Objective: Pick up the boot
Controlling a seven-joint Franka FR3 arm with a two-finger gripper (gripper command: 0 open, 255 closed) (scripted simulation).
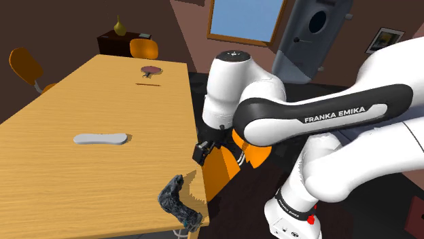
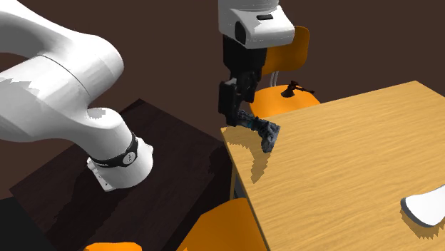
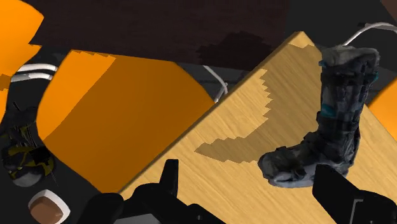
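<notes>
**Boot at table corner, gripper empty beside it**

Writing: "FRANKA EMIKA" in white capitals on the dark band of the arm (image 1: pixel 334 115). No other legible text. The boot carries no readable mark.

Boot (image 3: pixel 335 121): dark grey to black with a mottled surface and a small teal patch on the shaft. It has a tall shaft, strap-like ridges down the front and a rounded toe. It appears to lie on its side on the table (image 1: pixel 81 102), right at the corner nearest the stand. In the shoulder view its lower end is wholly in view, just above the picture's bottom edge.

Table: warm wood with fine straight grain and a sharp square edge. A stair-stepped shadow (image 3: pixel 235 147) falls on it beside the boot.

Gripper (image 3: pixel 250 173): all black, with blocky fingers (image 3: pixel 347 197). The jaws stand apart and hold nothing; bare wood shows between them. The boot sits just beyond the fingertips, nearer one finger, and is not touched. In the second exterior view the hand hangs at the table's corner edge, just beside the boot.

Other items: an orange chair (image 3: pixel 108 121) with a smooth curved seat and pale tube legs is tucked at the table edge. A flat, pale grey elongated piece (image 1: pixel 100 138) lies mid-table, well apart from the boot. A small red and dark item (image 1: pixel 149 69) at the far end is too small to identify.
</notes>
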